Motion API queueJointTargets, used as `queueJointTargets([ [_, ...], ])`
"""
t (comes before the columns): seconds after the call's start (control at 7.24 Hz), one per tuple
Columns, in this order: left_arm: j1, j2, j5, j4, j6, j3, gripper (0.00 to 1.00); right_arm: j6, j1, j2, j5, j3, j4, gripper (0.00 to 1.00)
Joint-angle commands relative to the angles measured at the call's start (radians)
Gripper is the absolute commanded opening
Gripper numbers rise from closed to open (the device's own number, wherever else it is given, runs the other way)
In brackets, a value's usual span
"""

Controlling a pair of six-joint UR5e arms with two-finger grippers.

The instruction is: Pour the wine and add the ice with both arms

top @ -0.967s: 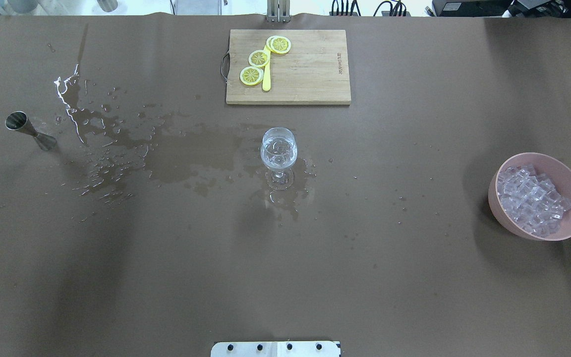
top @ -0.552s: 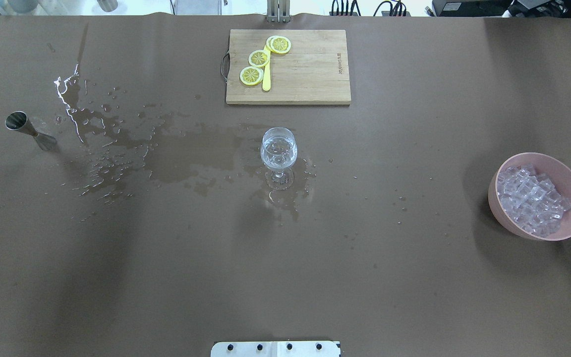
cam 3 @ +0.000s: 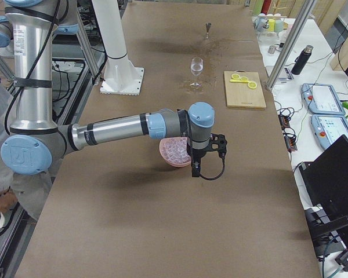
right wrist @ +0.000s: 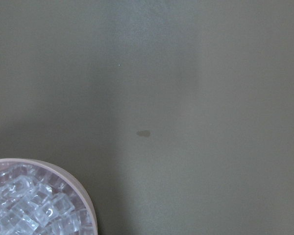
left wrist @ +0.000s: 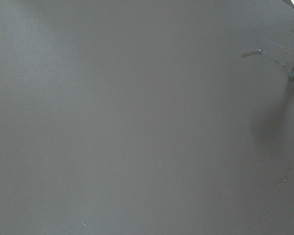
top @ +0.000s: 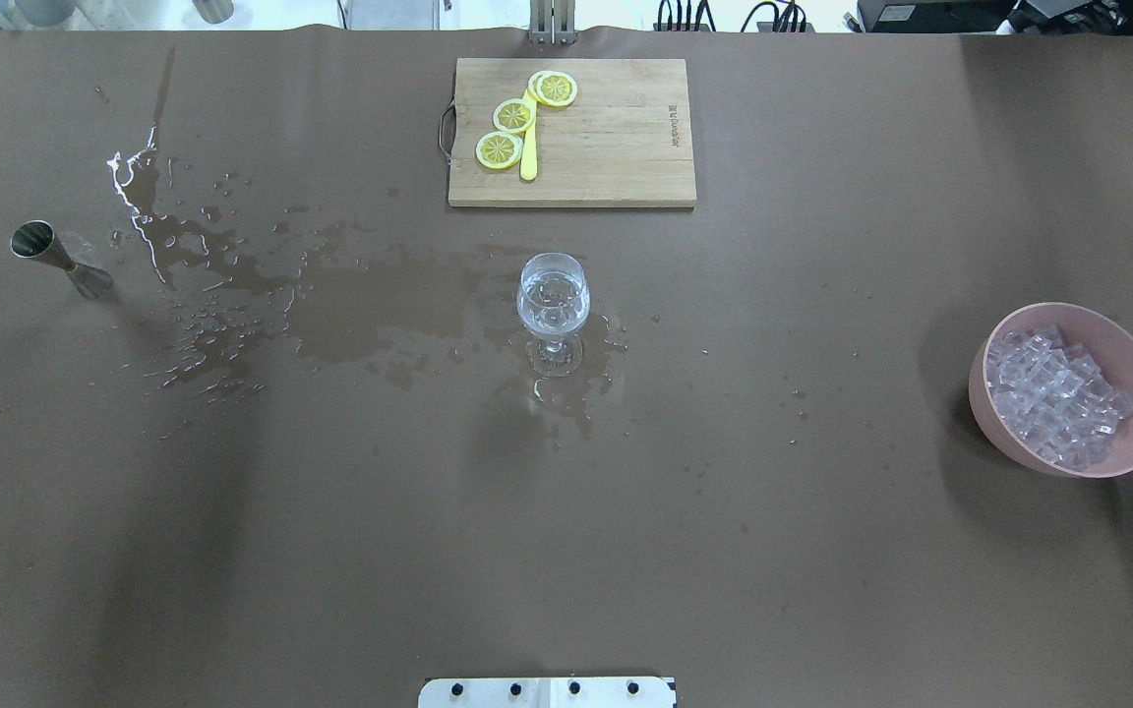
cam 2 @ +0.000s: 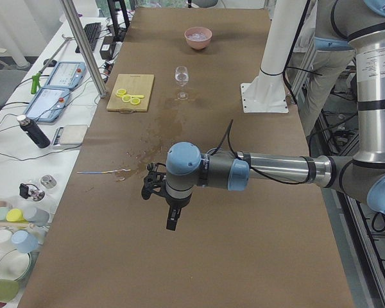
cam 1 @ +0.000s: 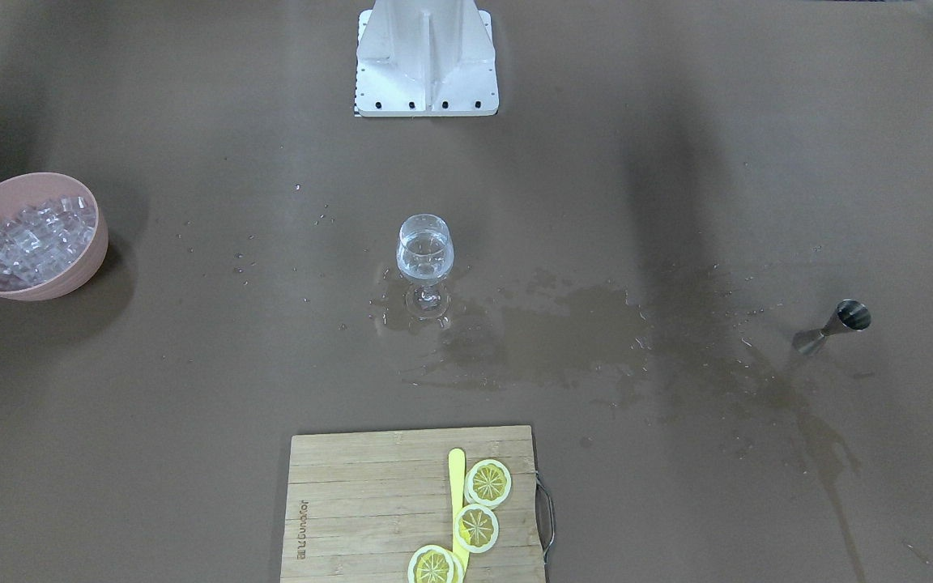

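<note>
A wine glass (top: 554, 295) stands upright mid-table with a little clear wine (cam 1: 424, 257) in its bowl. The ice (top: 1053, 393) fills a pink bowl (top: 994, 425) at the right edge; the right wrist view shows the ice (right wrist: 29, 208) at its bottom left. Both arms stay outside the overhead and front views. The left gripper (cam 2: 172, 223) hangs over bare table at the left end. The right gripper (cam 3: 195, 169) hangs just beside the bowl (cam 3: 165, 152). From these side views I cannot tell whether either is open or shut.
A steel jigger (top: 60, 258) stands at the far left beside a wide wet spill (top: 330, 305) reaching the glass. A wooden cutting board (top: 616, 147) with lemon slices (top: 513, 116) lies at the back. The white base block (cam 1: 428, 57) is at the robot's edge.
</note>
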Motion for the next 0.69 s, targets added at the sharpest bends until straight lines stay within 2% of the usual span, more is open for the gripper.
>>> queueJointTargets([
  [0.0, 0.003, -0.003, -0.001, -0.156, -0.009, 0.002, 0.99, 0.007, -0.002, 0.001, -0.001, 0.006, 0.003, 1.0],
  [0.14, 0.003, 0.004, -0.027, -0.189, -0.044, 0.002, 0.99, 0.001, -0.003, 0.005, 0.002, 0.006, 0.003, 1.0],
  [0.28, 0.005, 0.004, -0.12, -0.2, -0.058, 0.003, 0.99, 0.0, -0.02, 0.018, 0.009, 0.012, 0.003, 1.0],
  [0.55, 0.016, 0.002, -0.133, -0.379, -0.061, 0.005, 0.98, -0.004, -0.057, 0.06, 0.02, 0.012, 0.003, 1.0],
])
